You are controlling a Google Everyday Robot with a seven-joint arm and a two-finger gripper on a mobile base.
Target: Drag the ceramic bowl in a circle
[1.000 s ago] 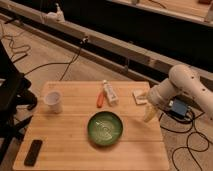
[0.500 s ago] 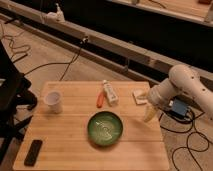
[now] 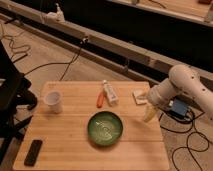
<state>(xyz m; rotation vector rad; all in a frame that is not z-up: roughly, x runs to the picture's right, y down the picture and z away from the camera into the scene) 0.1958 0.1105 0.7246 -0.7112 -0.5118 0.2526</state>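
While my gripper (image 3: 148,114) hangs at the right edge of the wooden table (image 3: 65,135), jaws apart and holding nothing, the ceramic bowl (image 3: 105,128) sits untouched near the middle of the board, to the gripper's left and clearly apart from it. I judge the task to be at its opening step, the approach, with no part of the circle drawn yet.

The next move, as I read it, calls for me to swing in over the bowl, come down onto its rim or inside wall, and get a firm enough hold to slide it without tipping. The circle needs room. An orange marker-like stick (image 3: 100,99) and a white tube (image 3: 109,92) lie just beyond the bowl, and a small pale pad (image 3: 138,96) lies near my fingers, so I would keep the path toward the open near side.

There are 2 containers. The green bowl is empty, with only pale swirl marks in its glaze. The white cup (image 3: 53,101) stands upright at the far left, well apart, and I cannot tell what is inside it.
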